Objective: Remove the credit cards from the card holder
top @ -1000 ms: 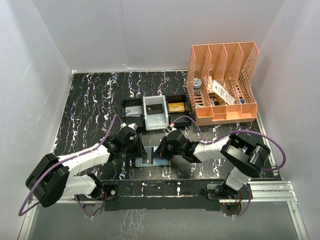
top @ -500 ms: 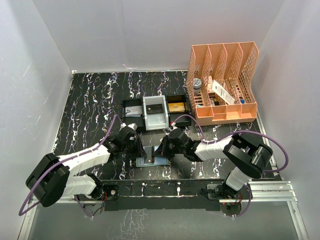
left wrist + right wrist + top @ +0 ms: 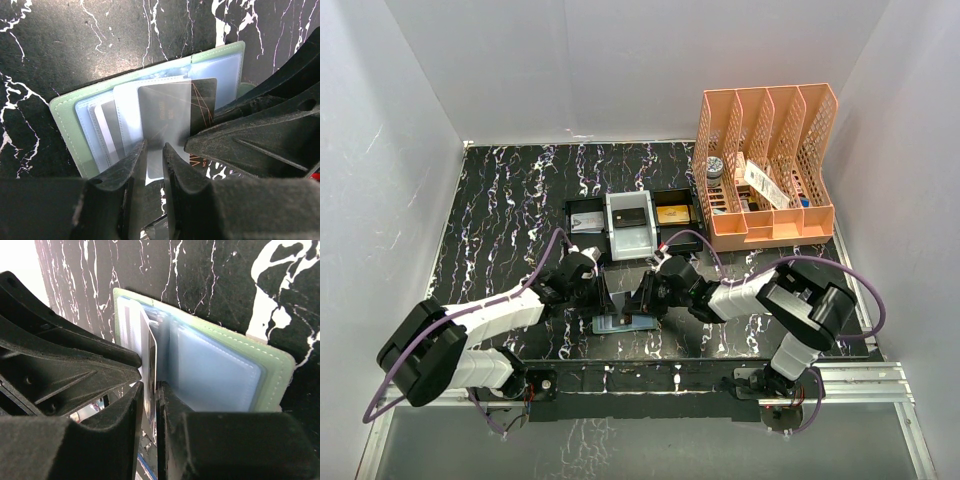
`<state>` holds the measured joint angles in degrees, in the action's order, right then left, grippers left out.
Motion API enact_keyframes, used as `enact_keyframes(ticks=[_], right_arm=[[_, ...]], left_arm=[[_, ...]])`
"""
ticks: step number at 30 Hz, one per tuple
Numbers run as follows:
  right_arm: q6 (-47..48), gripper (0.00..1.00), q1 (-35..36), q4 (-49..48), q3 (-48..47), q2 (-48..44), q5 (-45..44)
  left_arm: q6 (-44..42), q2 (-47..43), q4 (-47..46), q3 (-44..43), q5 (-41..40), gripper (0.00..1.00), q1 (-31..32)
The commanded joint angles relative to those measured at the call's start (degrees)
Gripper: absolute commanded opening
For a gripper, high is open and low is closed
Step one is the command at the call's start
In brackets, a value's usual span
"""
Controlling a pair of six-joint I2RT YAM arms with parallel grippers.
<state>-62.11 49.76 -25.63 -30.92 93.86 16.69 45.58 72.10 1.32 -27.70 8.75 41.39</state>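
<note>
While open flat, card holder (image 3: pixel 625 323) between left gripper (image 3: pixel 154 148) and right gripper (image 3: pixel 150 386).

bench: black marble-look bench (image 3: pixel 500 220), white veins | far right: peach plastic four-slot file organiser (image 3: pixel 767 170), upright, papers and small items inside | centre: white rectangular tray (image 3: pixel 632 247) in a row between left black rectangular tray (image 3: pixel 570 215) and right black rectangular tray (image 3: pixel 675 229) | surround: plain white walls (image 3: pixel 570 70)
</note>
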Motion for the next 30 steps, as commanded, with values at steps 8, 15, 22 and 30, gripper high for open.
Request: enact_keyframes(ticks=[8,15,22,30], right_arm=[[-0.6,0.12,-0.8,-3.3,1.7,-1.5,-1.0],[-1.2,0.03,-2.4,-6.2,4.3,-2.6,1.3],[-2.1,0.04,-2.7,-9.6,4.4,-1.5,3.8],[-5.1,0.13,-2.7,-15.3,3.3,3.0,5.2]], left_arm=[[-2.3,0.1,5.6,1.1,-2.6,0.16,0.3],[-2.5,0.6,5.6,1.0,-2.4,0.15,0.4],[-2.5,0.8,5.2,1.0,-1.9,0.15,0.4],[-2.5,1.7,4.8,0.6,-0.9,0.14,0.4]])
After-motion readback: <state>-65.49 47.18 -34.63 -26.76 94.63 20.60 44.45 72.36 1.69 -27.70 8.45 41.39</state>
